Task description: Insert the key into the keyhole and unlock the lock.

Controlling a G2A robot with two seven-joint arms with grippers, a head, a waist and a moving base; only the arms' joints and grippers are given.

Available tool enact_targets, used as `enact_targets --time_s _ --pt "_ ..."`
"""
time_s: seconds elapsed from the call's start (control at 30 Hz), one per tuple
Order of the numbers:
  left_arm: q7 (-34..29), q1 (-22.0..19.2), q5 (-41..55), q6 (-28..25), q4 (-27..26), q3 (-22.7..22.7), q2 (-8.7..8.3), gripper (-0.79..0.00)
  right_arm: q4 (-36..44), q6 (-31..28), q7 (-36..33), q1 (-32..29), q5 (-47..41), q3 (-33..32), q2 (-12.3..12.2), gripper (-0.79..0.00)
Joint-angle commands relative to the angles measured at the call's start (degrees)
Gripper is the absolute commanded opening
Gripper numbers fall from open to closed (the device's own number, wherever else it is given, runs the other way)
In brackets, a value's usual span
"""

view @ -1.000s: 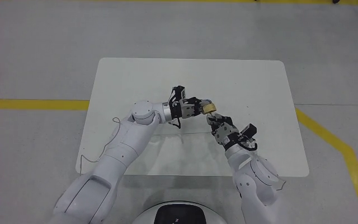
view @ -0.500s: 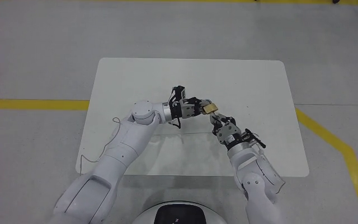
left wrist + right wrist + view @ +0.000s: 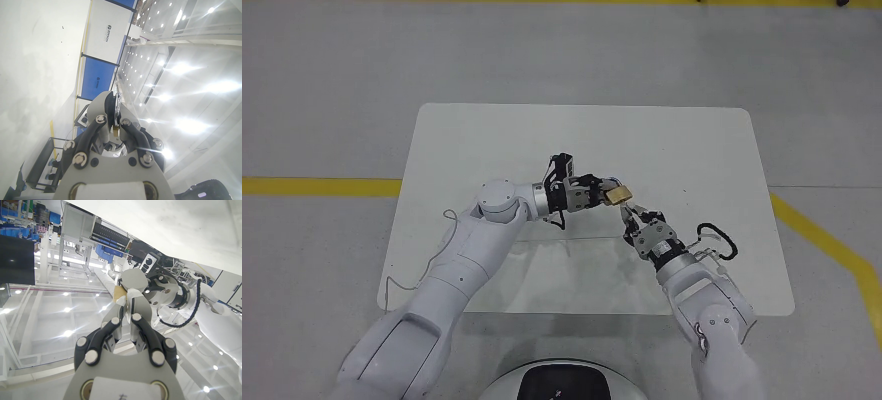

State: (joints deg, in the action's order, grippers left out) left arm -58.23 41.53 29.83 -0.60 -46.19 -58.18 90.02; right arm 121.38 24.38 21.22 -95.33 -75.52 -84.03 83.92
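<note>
**Top view.** The left gripper (image 3: 606,191) is pressed together on the brass lock (image 3: 618,194) and holds it in the air above the middle of the white table (image 3: 492,130). The right gripper (image 3: 633,213) is just beside the lock, on the side nearer to the robot. Its tips point at the lock, so the two grippers meet almost nose to nose, at an angle. The right one is the nearer to the lock's free face.

**Left wrist view.** The fingers (image 3: 100,108) of this gripper are closed on a thin silver piece, with a bit of brass behind it, both seen from the edge. I cannot tell which part of the lock each one is.

**Right wrist view.** The fingers (image 3: 140,306) pinch the key (image 3: 128,311), a thin silver piece between the pads. Its long axis runs forward along the gripper, straight to the lock (image 3: 118,292), which lies directly ahead and seems to touch it. A finger of the left gripper covers part of the lock. Whether the tip of the key is already inside the keyhole I cannot tell.

In my judgement the coming move depends on this one line. The key must stay on the axis of the keyhole and then be twisted about that axis, while the left gripper holds the lock firm.
</note>
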Motion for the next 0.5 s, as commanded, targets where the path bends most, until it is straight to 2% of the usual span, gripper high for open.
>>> enact_targets --time_s 0.0,0.3,0.47 --pt "0.0 0.0 0.0 0.0 0.0 0.0 0.00 -0.785 0.0 -0.2 0.1 -0.1 -1.9 -0.3 0.0 -0.785" --pt "0.0 0.0 0.0 0.0 0.0 0.0 0.00 -0.785 -1.7 2.9 1.5 0.3 -16.0 -2.6 -0.2 -0.785" --pt "0.0 0.0 0.0 0.0 0.0 0.0 0.00 -0.785 -1.5 2.9 2.2 0.4 -17.7 -3.4 -0.5 -0.785"
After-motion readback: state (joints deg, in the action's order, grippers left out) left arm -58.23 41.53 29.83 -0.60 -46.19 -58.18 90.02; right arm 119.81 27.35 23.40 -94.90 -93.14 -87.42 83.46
